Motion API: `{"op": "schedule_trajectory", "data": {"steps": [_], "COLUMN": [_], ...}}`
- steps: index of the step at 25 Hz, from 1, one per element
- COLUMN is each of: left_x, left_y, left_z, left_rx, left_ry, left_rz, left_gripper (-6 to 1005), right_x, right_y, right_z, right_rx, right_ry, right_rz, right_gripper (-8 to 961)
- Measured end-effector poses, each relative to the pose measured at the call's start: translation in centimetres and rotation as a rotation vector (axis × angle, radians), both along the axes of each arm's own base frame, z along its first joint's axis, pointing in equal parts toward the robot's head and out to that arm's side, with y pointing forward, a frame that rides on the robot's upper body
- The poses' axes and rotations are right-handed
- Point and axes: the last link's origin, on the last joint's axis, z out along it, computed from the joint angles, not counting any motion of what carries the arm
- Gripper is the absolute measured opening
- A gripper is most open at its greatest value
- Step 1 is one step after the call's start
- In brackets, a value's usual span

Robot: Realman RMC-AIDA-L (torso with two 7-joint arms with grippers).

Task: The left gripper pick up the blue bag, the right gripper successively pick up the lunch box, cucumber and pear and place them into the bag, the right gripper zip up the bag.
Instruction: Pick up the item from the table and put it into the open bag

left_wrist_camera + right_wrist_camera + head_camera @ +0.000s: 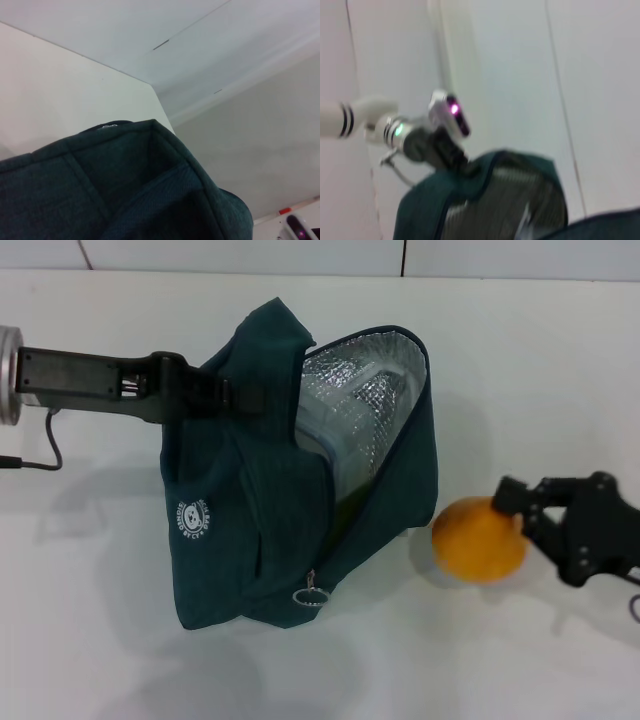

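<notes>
The blue bag [290,510] hangs tilted above the white table, its mouth open toward the right and its silver lining showing. My left gripper [215,390] is shut on the bag's upper left edge, by the handles. The clear lunch box [335,435] stands inside the bag against the foil. Below it a thin green strip [345,510] shows, probably the cucumber. Just right of the bag's mouth is the orange-yellow pear, with my right gripper [514,512] shut on its right side. The left wrist view shows bag fabric [125,185], with the white table and walls beyond. In the right wrist view the open bag [485,200] appears with the left gripper [442,145] on it.
The zipper's ring pull [311,596] hangs at the bag's lower front corner. A round white logo [196,519] marks the bag's left face. A grey cable [45,445] trails below the left arm. A white wall runs behind the table.
</notes>
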Motion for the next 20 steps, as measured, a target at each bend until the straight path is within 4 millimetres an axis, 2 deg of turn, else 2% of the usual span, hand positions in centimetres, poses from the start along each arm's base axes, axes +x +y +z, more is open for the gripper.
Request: {"op": "schedule_trajectory", "data": {"steps": [2,3,5,10,14,20], "left_x": [0.0,0.0,0.0,0.0,-0.1,-0.1], "left_y": [0.0,0.0,0.0,0.0,-0.1,-0.1], "left_z": [0.0,0.0,0.0,0.0,0.0,-0.1], "left_rx": [0.000,0.000,0.000,-0.001,0.000,0.001], "left_ry": [0.000,0.000,0.000,0.000,0.001,0.001], "left_rz": [0.000,0.000,-0.001,-0.001,-0.001,-0.003], "left_gripper": [39,39,39,39,39,38], "right_x": [0.2,0.2,0.3,-0.7,-3.2,-7.6], "right_y": [-0.4,-0.4,-0.8,-0.3,1.4,4.1], "right_z": [1.3,1.3,3.2,4.9,5.0,4.0], "right_rx": [0.033,0.033,0.061,0.038,-0.004,-0.089], "right_ry": [0.057,0.057,0.142,0.245,0.306,0.324], "right_rz": [-0.008,-0.008,-0.011,0.000,0.059,0.159], "right_gripper": [35,37,40,49,56,66]}}
